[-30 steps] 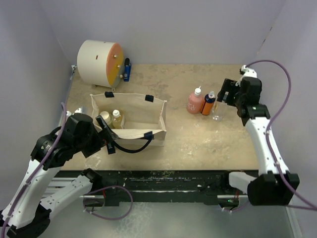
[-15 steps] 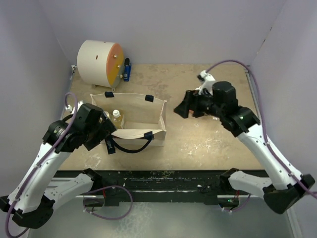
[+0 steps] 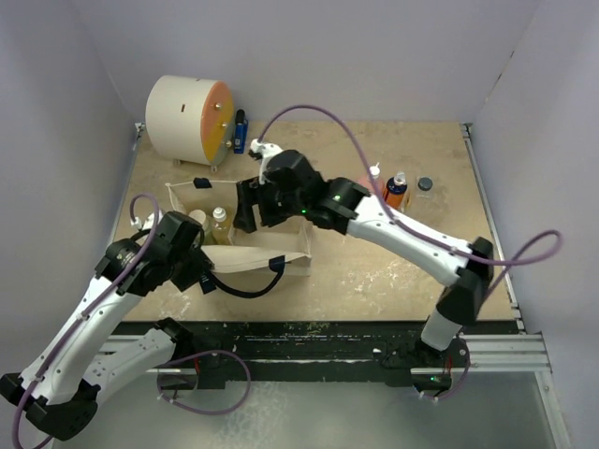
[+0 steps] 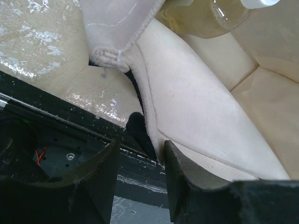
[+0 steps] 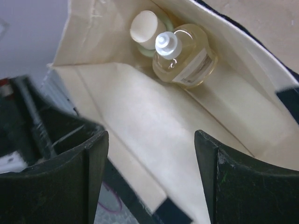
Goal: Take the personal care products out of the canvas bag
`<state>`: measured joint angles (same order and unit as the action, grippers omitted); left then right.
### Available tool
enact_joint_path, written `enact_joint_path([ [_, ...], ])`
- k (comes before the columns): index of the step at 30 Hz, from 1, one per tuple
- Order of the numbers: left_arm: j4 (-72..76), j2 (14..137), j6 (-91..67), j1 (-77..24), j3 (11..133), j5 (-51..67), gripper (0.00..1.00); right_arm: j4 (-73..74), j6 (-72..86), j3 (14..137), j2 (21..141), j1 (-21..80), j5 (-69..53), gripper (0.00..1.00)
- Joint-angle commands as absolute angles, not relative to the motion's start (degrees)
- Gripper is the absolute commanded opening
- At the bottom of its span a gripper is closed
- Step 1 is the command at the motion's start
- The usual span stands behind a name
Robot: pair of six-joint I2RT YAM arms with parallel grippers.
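The cream canvas bag (image 3: 281,220) stands left of centre, with its navy strap (image 3: 245,288) hanging over the near side. Inside it, at the left end, stand a yellowish white-capped bottle (image 5: 183,57) and a jar with a pale lid (image 5: 144,27). My right gripper (image 5: 150,137) hovers open above the bag's mouth (image 3: 245,213), holding nothing. My left gripper (image 4: 140,147) is at the bag's near-left rim (image 3: 204,274). Its jaws are narrowed but apart, and the fabric edge (image 4: 148,116) lies by the right finger. An orange bottle (image 3: 397,190) and a clear dark-capped bottle (image 3: 425,187) stand on the table; a pink bottle (image 3: 373,172) shows behind the right arm.
A big white drum with an orange face (image 3: 187,117) lies at the back left, with a small blue item (image 3: 241,131) beside it. Grey walls close in the table on three sides. The right arm stretches across the table's middle, right of the bag.
The right arm has swung from the bottles at the right across to above the bag. The left gripper's jaws have narrowed at the bag's near rim, and that wall now leans outward.
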<state>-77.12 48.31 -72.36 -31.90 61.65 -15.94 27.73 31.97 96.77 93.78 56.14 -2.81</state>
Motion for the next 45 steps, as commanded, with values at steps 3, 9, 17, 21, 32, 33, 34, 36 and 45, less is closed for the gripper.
enact_joint_path([
  [3,-77.2,46.3,-73.8,-32.0,60.6,-15.8,0.39,28.2,34.6,107.9,105.7,60.3,5.5,0.76],
  [9,-76.9,44.2,-74.3,-31.9,59.9,-14.8,0.27,33.0,40.8,115.7,115.0,62.8,17.0,0.77],
  [17,-77.2,46.8,-71.7,-31.9,62.3,-14.1,0.14,39.2,45.3,125.7,125.1,62.9,24.3,0.77],
  [21,-76.5,47.1,-72.0,-32.0,62.4,-13.3,0.1,41.4,47.6,127.2,128.2,62.9,27.9,0.74],
  [32,-75.7,47.9,-70.2,-31.9,62.1,-12.1,0.1,46.4,40.2,132.5,134.3,63.3,32.1,0.55],
  [33,-75.8,47.9,-70.0,-31.9,62.1,-12.2,0.1,46.9,39.7,132.6,134.8,63.3,32.2,0.56],
  [34,-75.8,47.9,-70.0,-31.9,62.1,-12.3,0.1,47.8,39.3,133.0,135.5,63.3,32.3,0.57],
  [36,-75.8,47.8,-70.0,-31.9,62.1,-12.3,0.1,49.7,39.0,134.3,137.3,63.3,32.9,0.59],
  [45,-75.7,47.1,-69.4,-31.9,61.5,-11.1,0.1,48.6,35.5,135.3,139.3,63.1,34.6,0.68],
])
